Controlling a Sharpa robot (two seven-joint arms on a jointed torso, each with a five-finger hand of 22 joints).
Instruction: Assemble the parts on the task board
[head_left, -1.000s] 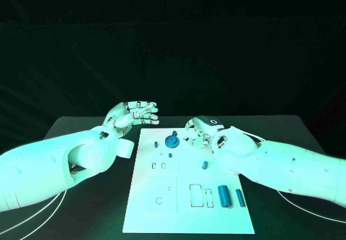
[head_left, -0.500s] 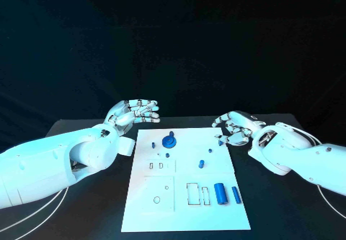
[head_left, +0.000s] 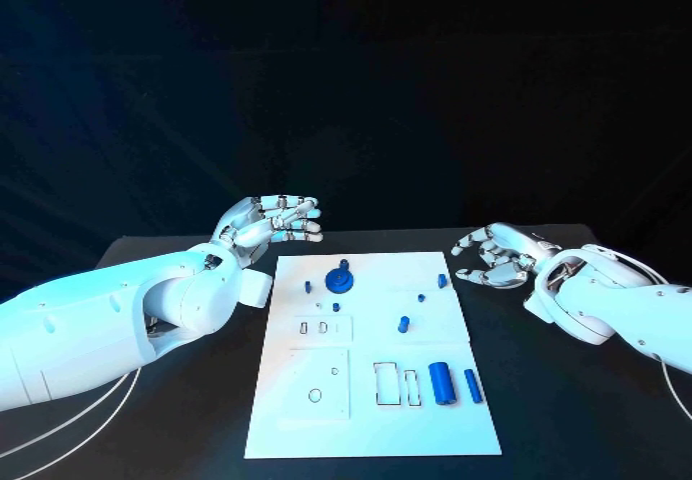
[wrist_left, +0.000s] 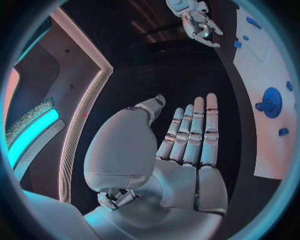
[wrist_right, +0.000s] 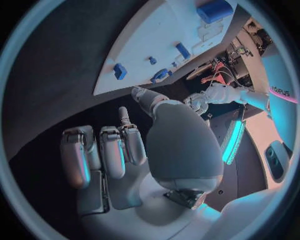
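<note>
Small blue piece (head_left: 441, 281) near the upper right edge of the white board (head_left: 375, 430), a short bit with its long side running up and down the picture; too small to tell if standing in a hole or just lying there. Right beside it, a little up and to the right, just off the board's edge: the right hand (head_left: 498, 257), over the black table, fingers half bent but loose, nothing inside. So a short reach down and to the left from that hand to the piece, probably the easy next grab. Much farther away, past the upper left corner of the board: the left hand (head_left: 274, 225), empty too, with straight fingers side by side and thumb apart in the left wrist view. Closer to that hand, a round blue wheel (head_left: 342, 281) at the top middle of the board. Down at the lower right of the board, a thick rod (head_left: 440, 385) and a thin rod (head_left: 472, 386) side by side, both lying up and down the picture, just right of two empty slots (head_left: 389, 386). Plenty of work left, by the look of it.
</note>
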